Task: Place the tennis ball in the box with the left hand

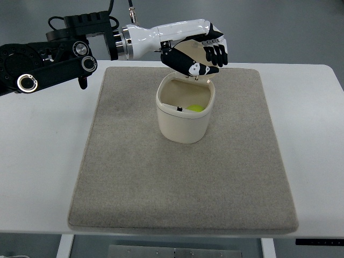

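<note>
Grey mat (183, 177), ball (195, 108) half-hidden in box (185, 121)

White table (43, 161), grey felt mat (183, 188) lying flat across its middle, 1 cream box (185, 126) on mat

White table (32, 161) filling most of frame, grey-beige felt mat (183, 183) centred on it. Grey smooth floor (279, 27) along top edge. Metal plate (188, 251) at bottom centre. Even, diffuse lighting.

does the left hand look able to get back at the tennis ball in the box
Probably yes: the left hand hovers over the box's open top, and nothing covers the tennis ball inside.
</note>
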